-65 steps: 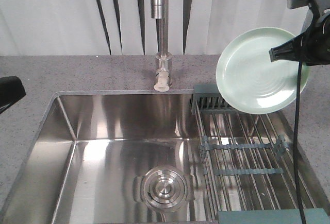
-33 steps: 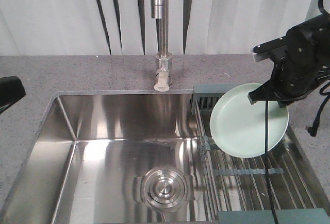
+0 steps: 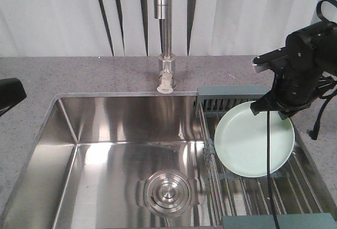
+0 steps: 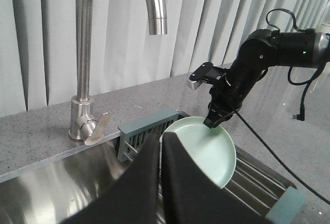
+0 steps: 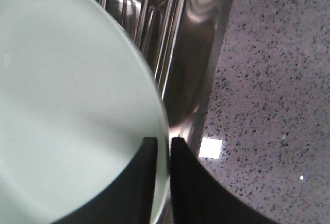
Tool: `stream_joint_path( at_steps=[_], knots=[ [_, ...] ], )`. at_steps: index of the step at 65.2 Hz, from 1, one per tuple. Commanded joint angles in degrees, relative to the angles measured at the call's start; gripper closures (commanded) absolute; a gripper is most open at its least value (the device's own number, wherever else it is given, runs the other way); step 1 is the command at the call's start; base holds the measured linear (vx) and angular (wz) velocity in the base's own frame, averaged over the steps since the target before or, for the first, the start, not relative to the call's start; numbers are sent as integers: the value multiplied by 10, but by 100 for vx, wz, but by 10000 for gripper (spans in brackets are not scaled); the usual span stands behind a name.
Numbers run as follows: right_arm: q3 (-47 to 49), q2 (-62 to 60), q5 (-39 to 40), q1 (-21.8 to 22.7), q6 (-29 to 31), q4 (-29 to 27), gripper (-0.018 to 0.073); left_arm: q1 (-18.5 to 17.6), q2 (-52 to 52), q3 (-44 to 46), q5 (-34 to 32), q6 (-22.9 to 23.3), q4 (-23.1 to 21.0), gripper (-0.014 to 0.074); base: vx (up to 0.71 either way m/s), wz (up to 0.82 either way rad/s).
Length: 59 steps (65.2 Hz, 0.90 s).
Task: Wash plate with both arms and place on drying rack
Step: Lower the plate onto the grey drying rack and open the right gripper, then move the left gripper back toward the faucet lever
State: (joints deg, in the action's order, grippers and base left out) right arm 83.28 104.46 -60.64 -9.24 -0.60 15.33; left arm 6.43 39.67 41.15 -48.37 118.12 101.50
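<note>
Mint plate (image 3: 255, 142) held tilted over the drying rack (image 3: 247, 187), hollow face turned toward the sink (image 3: 105, 129).

The jaws of the right arm (image 3: 308, 55) are pinched tight on the plate's upper rim; its lower edge sits down at the steel rods. The jaws of the left arm (image 4: 154, 183) are nearly together and hold nothing. The table (image 3: 79, 73) is speckled grey stone, with a brushed steel faucet (image 3: 164, 34) and pale pleated curtains (image 3: 52, 13) behind.

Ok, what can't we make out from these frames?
Front view: whether the plate touches the drying rack rods; the plate hides its own underside.
Left wrist view: the plate's lower left, blocked by the left gripper.
Right wrist view: the right gripper pinches the rim; the frame cuts off most of the plate.
</note>
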Motion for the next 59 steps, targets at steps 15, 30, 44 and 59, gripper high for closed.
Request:
stream_joint_path(
  at_steps=[15, 30, 44, 59],
  knots=[
    [17, -26, 4, 3, 6, 38, 190, 1, -1, 14, 18, 1, 19, 603, 0, 0],
    [17, -79, 9, 3, 3, 42, 256, 1, -1, 14, 18, 1, 18, 603, 0, 0],
    [17, -201, 15, 3, 35, -5, 519, 1, -1, 14, 18, 2, 15, 603, 0, 0],
    [17, -350, 12, 3, 144, -189, 571, 1, 14, 17, 41, 6, -31, 603, 0, 0]
  ],
)
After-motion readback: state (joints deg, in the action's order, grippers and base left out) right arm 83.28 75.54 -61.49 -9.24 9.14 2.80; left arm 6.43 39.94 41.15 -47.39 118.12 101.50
